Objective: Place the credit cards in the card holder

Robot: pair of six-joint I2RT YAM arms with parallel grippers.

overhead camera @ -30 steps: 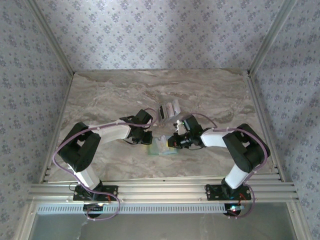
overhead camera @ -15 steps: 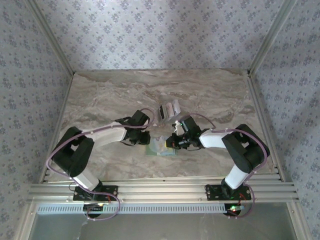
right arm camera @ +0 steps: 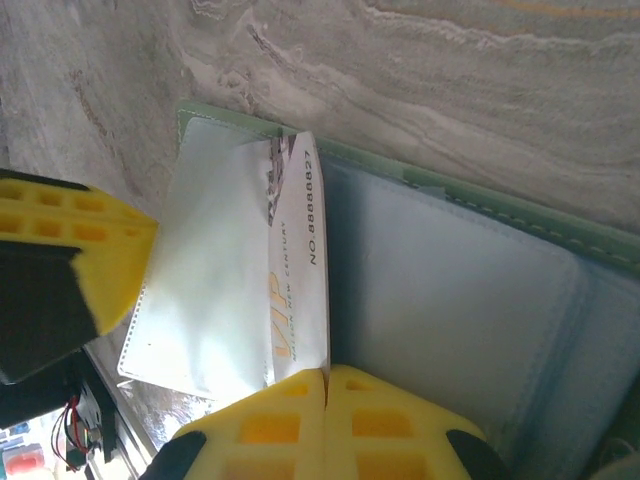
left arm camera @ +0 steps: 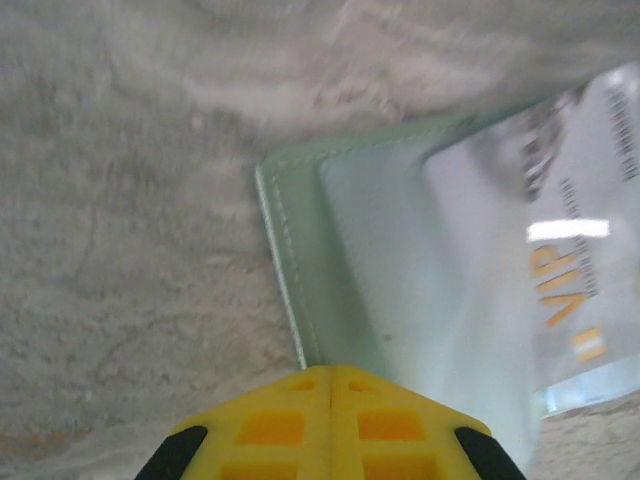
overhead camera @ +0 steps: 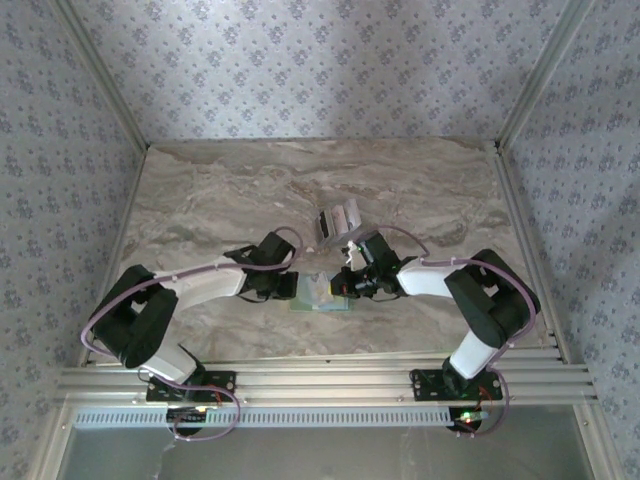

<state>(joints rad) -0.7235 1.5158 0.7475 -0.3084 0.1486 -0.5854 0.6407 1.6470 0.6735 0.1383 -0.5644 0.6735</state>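
The left gripper (left arm camera: 331, 374) is closed, its yellow tips brought together at an outer edge of the card holder (left arm camera: 288, 245); whether that edge is pinched cannot be told. The right gripper (right arm camera: 327, 376) is clamped on the end of a white credit card (right arm camera: 298, 250), which is partly inside the holder's clear pocket. The marble table (overhead camera: 200, 190) is left bare toward its left, right and far edges. The holder is spread open at the table's middle, nearer the near edge. Other credit cards (overhead camera: 337, 219) are grouped just beyond it, toward the far edge.
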